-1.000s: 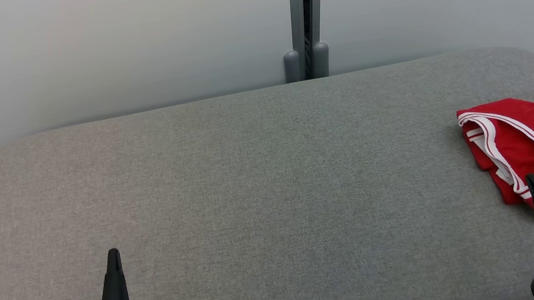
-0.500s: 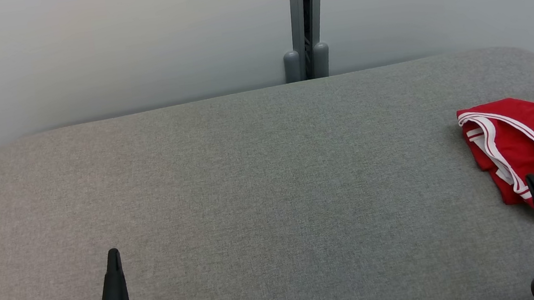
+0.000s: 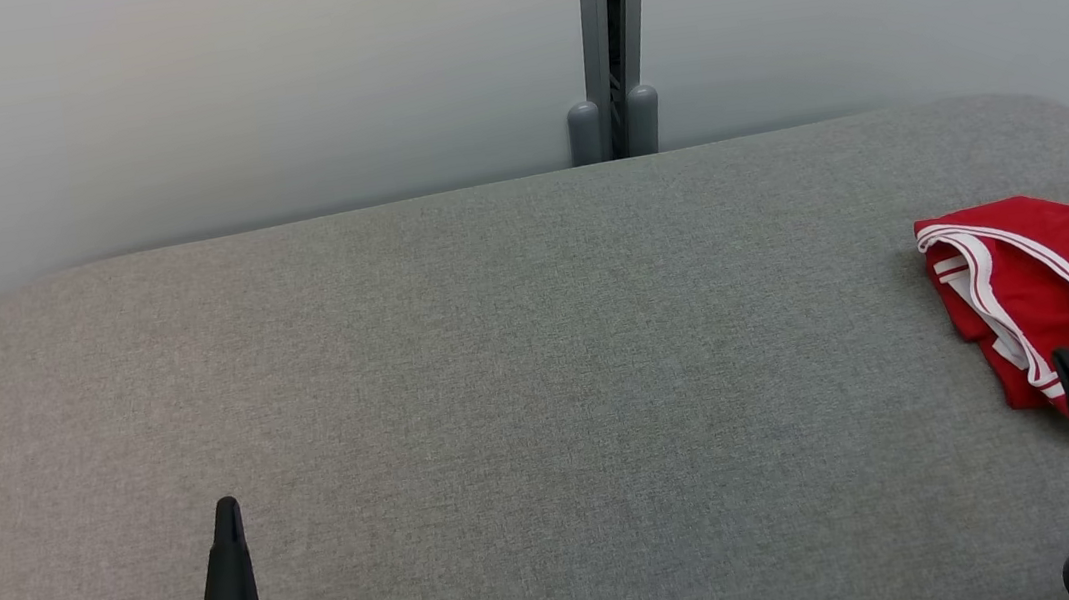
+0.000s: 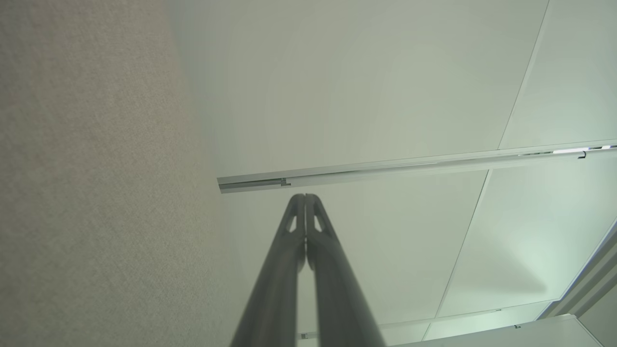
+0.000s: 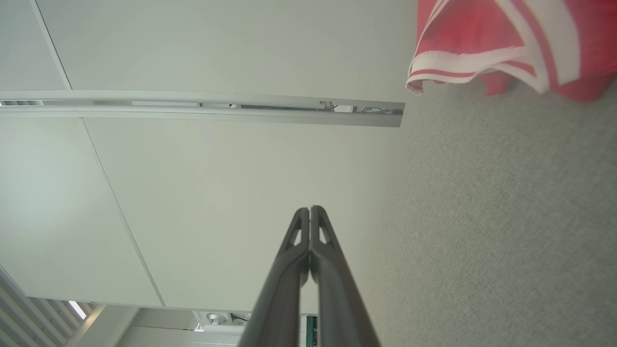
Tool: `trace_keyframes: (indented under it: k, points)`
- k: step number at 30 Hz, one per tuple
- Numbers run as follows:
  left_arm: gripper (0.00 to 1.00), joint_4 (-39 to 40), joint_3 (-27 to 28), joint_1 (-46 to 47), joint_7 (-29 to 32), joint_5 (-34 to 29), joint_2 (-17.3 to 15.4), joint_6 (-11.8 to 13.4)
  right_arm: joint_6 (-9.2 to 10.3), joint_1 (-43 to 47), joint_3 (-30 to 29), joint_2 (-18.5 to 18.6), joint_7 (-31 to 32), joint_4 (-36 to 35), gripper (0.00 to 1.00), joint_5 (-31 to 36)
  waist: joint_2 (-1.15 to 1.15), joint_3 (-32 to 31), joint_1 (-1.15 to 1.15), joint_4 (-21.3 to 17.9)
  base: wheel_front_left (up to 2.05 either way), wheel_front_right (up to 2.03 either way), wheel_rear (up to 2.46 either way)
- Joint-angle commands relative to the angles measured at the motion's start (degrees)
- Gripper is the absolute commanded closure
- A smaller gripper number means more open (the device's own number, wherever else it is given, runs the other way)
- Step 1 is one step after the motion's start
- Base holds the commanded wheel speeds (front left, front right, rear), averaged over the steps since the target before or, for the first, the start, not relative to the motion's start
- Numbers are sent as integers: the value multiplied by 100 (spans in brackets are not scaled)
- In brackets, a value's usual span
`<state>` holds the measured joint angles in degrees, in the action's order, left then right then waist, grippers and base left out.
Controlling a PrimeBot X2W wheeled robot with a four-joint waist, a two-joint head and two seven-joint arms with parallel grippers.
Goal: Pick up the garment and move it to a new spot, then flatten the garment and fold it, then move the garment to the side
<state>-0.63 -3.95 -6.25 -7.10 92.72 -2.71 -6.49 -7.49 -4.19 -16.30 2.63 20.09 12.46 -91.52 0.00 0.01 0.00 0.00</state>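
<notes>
Apparently finished: the folded garment (image 3: 1036,283) lies at the side.
Our left gripper (image 3: 227,506) and right gripper (image 3: 1062,361) are clenched, empty; next, we need only retreat.

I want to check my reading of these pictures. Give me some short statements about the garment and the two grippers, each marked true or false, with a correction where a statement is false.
1. The red garment lies near the right edge of the gray surface. True.
2. The left gripper and the right gripper are both shut. True.
3. The left gripper holds the garment. False: it holds nothing and sits at the lower left of the head view, far from the garment.
4. The garment is spread flat across the middle of the surface. False: it lies bunched up at the right side.
5. The garment has white trim. True.
</notes>
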Motion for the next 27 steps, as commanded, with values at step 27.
trace_keyframes:
  k: [27]
  points:
    - [100, 20, 28, 86, 4, 0, -13, -24, 0, -50, -15, 46, 24, 15, 100, -44, 0, 0, 0, 0, 0, 0, 0]
